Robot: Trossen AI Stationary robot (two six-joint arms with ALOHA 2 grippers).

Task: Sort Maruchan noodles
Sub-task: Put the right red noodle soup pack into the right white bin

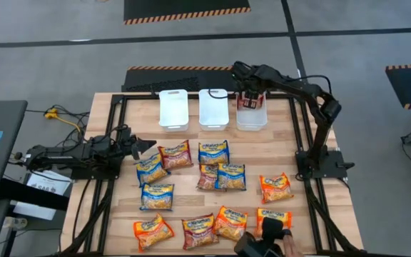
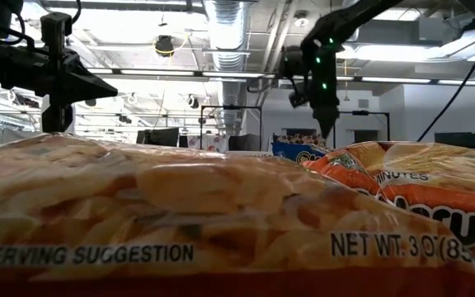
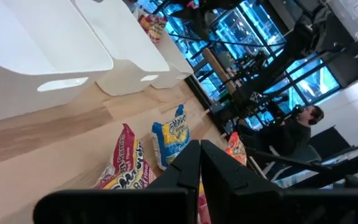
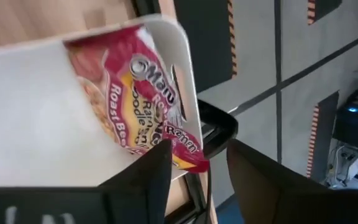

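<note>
Several Maruchan noodles packets in orange, blue and dark red lie flat on the wooden table (image 1: 284, 143), among them a blue one (image 1: 213, 151) and an orange one (image 1: 275, 188). Three white bins stand in a row at the far side. My right gripper (image 4: 194, 171) hangs open over the right bin (image 1: 252, 120), fingers slanting down. A dark red packet (image 4: 135, 87) lies in that bin, leaning against its wall, one corner showing between my spread fingers. My left gripper (image 1: 145, 146) waits shut and level at the table's left, above the packets.
The left bin (image 1: 173, 108) and the middle bin (image 1: 213, 107) stand beside the right one. Packets fill the table's middle and near part; one lies right before the low camera (image 2: 180, 214). A person (image 3: 303, 127) shows in the room beyond.
</note>
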